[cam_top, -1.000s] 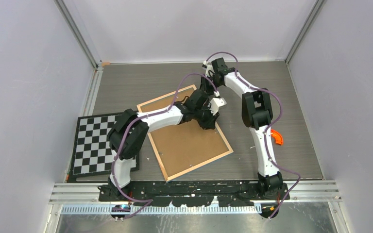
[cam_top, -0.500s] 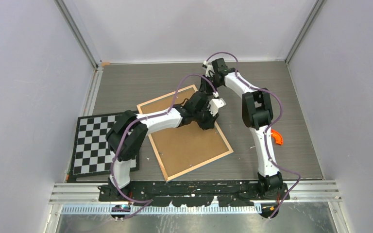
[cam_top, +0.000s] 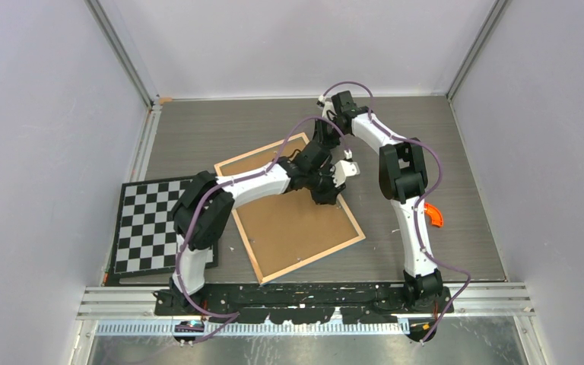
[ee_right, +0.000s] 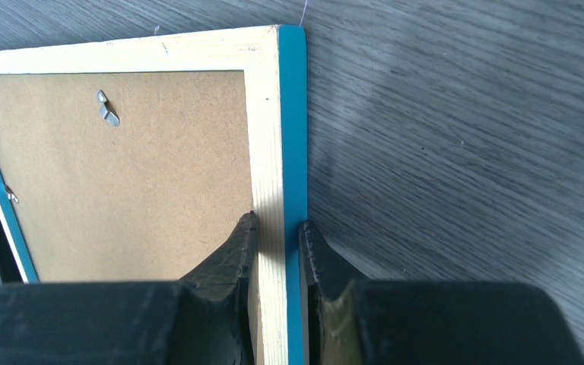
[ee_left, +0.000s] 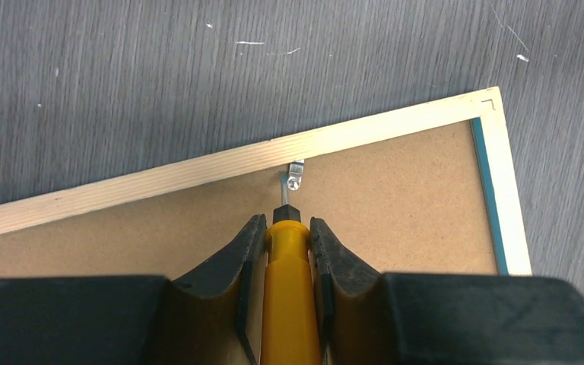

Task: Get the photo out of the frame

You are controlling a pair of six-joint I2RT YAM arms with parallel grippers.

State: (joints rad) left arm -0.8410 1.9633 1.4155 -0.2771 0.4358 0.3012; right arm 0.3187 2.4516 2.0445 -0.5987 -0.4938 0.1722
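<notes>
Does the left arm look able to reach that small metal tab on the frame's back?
Likely yes: the left gripper's yellow-handled screwdriver has its tip at the small metal tab on the wood-rimmed frame; nothing lies between.

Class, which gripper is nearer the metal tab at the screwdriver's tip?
Left. The left gripper holds the screwdriver, the tab just beyond its fingers. The right gripper clamps the frame rim near a corner, away from that tab.
</notes>
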